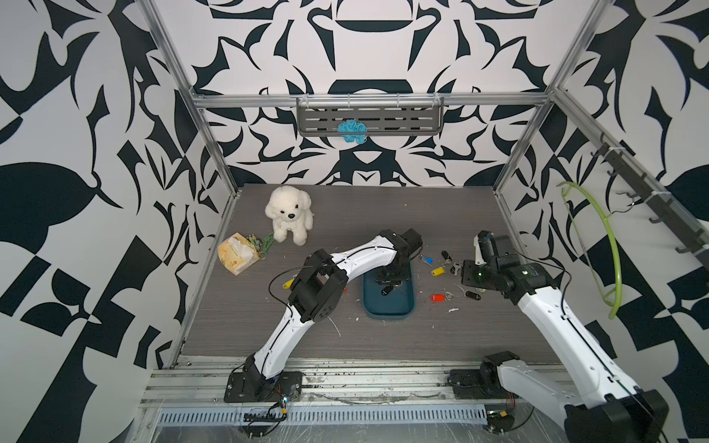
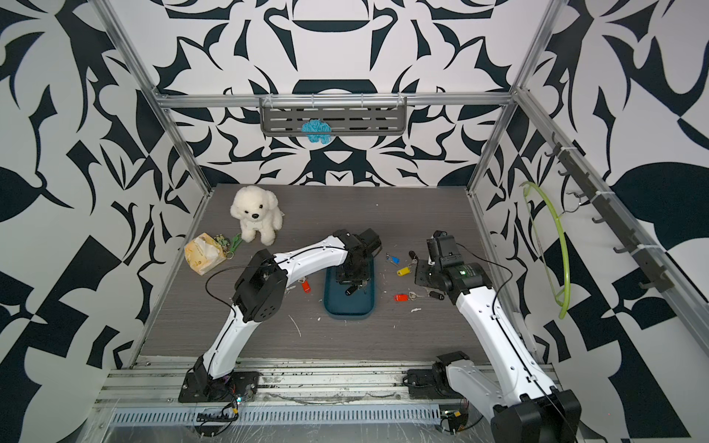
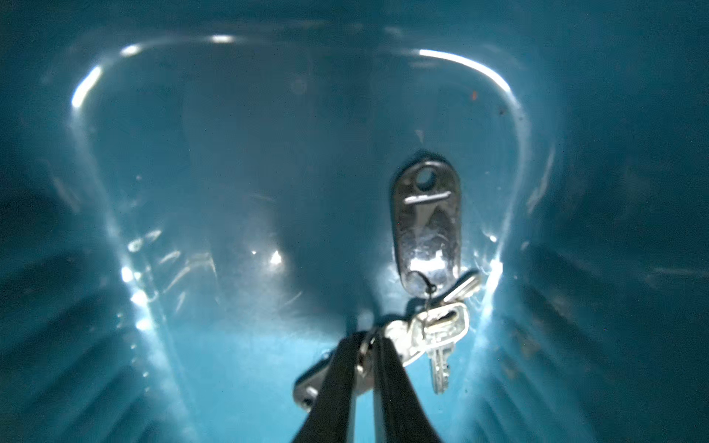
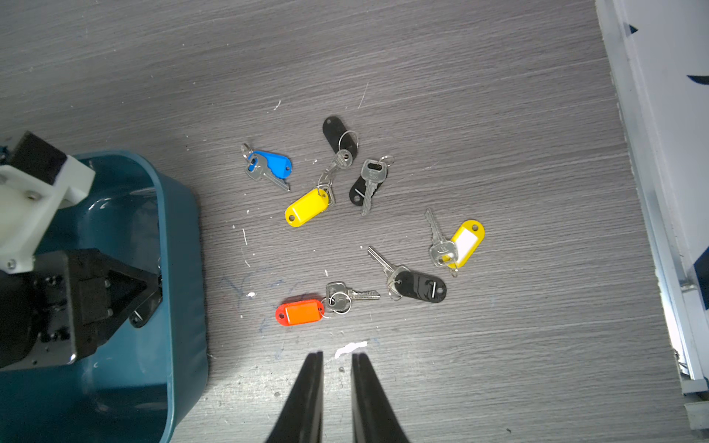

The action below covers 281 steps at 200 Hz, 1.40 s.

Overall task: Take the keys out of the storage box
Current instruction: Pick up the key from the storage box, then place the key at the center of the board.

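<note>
The left gripper (image 3: 367,339) is pinching the keys (image 3: 433,326) (a black fob (image 3: 426,226) is tied on) inside the storage box (image 1: 387,308), while the right gripper (image 4: 337,356) hangs slightly spread and empty, so next they likely need lifting out toward the other keys (image 4: 307,207) at the box's 3 o'clock.

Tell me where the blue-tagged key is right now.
In both top views the blue-tagged key lies on the table, right of the far end of the storage box, with a yellow-tagged key as nearest neighbour.
</note>
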### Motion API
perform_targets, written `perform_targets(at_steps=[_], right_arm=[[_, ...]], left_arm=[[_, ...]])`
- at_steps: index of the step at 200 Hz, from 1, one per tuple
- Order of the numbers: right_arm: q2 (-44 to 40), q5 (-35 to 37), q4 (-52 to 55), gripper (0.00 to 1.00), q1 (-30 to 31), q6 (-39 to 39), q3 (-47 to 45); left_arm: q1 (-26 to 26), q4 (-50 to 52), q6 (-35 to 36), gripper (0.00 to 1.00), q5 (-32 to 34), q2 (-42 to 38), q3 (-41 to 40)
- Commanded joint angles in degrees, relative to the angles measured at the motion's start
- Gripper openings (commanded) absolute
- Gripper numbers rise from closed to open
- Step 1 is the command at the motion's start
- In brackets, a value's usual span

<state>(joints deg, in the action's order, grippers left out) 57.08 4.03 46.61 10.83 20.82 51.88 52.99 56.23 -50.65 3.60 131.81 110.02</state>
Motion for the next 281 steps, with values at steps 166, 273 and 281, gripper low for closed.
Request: perform_targets(at_steps=[166, 273, 281], right_arm=[[0.22, 0.45, -0.74, 0.19, -0.28, 0.05, -0.19], [2.76, -9.35, 2.31, 0.19, -0.03, 4.67, 4.32], [2.99, -9.91, 2.12, 0.19, 0.18, 5.13, 4.50]], left_arm=[[-1.07, 9.98, 5.01, 0.00, 9.83, -20.28, -5.49], [-17.44, 4.45, 8.82, 0.00, 5.77, -41.00, -33.43], [-17.81, 3.01, 8.91, 0.00, 4.84, -41.25, -35.73]])
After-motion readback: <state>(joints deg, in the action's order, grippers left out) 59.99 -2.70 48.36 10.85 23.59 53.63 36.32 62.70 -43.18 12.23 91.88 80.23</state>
